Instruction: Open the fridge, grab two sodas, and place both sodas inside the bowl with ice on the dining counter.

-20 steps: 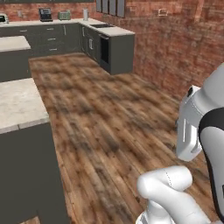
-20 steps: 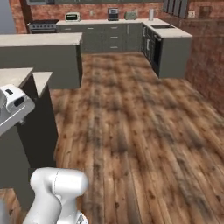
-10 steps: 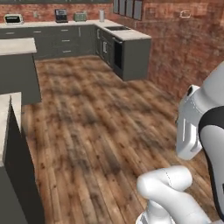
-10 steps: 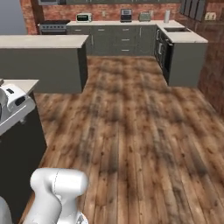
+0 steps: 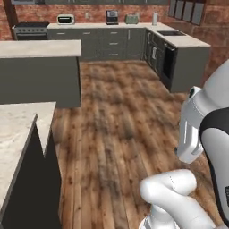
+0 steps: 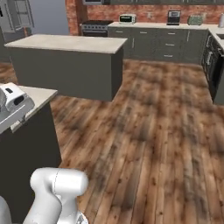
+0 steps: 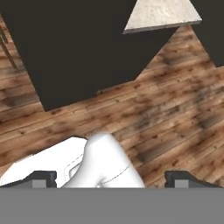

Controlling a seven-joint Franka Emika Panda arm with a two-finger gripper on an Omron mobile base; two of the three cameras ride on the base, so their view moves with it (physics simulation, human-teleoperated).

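My gripper [image 7: 112,181] is open, its two dark fingertips [image 7: 43,178] standing wide apart with nothing between them. It points down at wood floor beside a dark counter base with a beige top corner [image 7: 162,15]. The arm's white links rise at the lower right of the left base view [image 5: 197,129]. A tall grey unit at the far top left [image 6: 17,15] may be the fridge. Two beige-topped counters stand here, a near one [image 5: 20,127] [image 6: 37,94] and a longer one [image 5: 40,48] [image 6: 65,43]. I cannot tell which is the dining counter. The sodas and the bowl are out of view.
Grey cabinets run along the brick back wall, carrying a microwave [image 5: 65,19] and a coffee machine [image 5: 112,16]. A counter run with a sink and a dark oven front [image 5: 169,60] lines the right side. Open wood floor [image 5: 120,125] lies between these and the two counters.
The whole picture has slid to the right as the base turned left. More of the long counter has come into view. The gripper has stayed open.
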